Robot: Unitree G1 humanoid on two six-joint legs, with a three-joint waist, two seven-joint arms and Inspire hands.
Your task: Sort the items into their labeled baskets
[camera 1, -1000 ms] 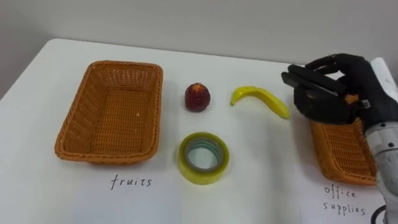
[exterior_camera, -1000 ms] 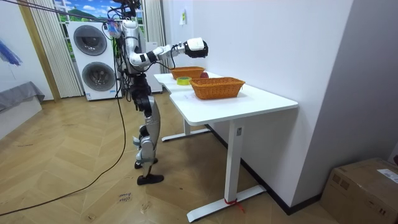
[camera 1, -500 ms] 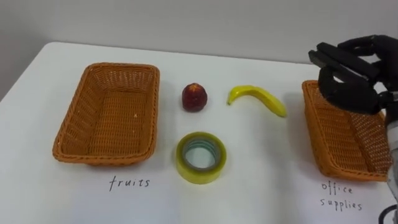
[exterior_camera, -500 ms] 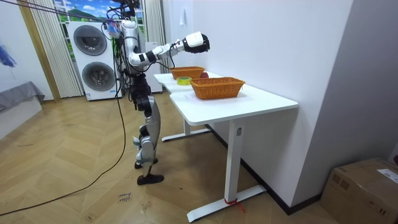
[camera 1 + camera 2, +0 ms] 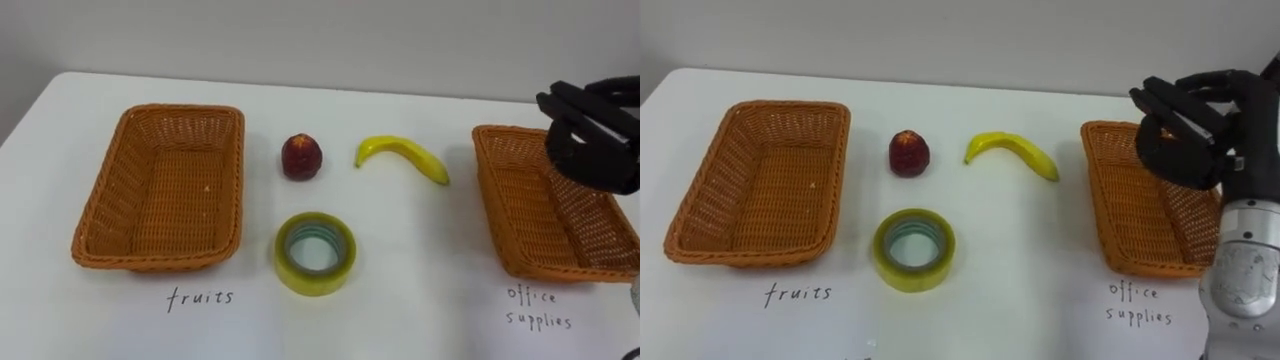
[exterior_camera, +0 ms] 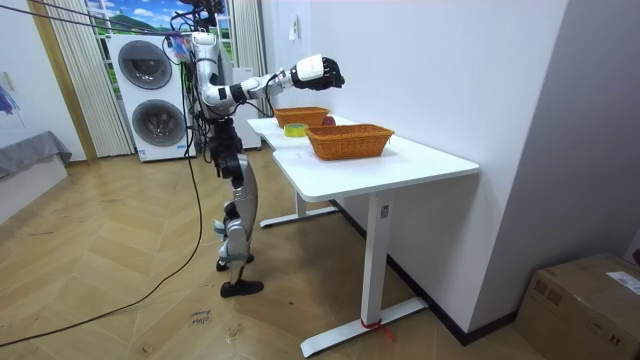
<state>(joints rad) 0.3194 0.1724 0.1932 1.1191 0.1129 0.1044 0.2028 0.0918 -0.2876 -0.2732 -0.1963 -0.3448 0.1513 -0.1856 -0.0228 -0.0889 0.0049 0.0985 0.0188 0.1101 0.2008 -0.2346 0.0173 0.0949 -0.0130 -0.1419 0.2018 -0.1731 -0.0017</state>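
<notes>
A red apple and a yellow banana lie side by side at the middle of the white table. A roll of yellow tape lies flat in front of them. The empty wicker basket on the left has a handwritten fruits label before it. The empty wicker basket on the right is labelled for office supplies. My right hand hangs in the air above the right basket's far end, its fingers closed on a small object. In the room view the right hand is raised high over the table.
The table's far edge runs along a pale wall. Its left corner shows beside the fruit basket. In the room view I stand at the table's end, with washing machines behind me.
My right hand has risen and drawn back to the right, from beside the banana to above the office basket. The eye view has shifted a little.
</notes>
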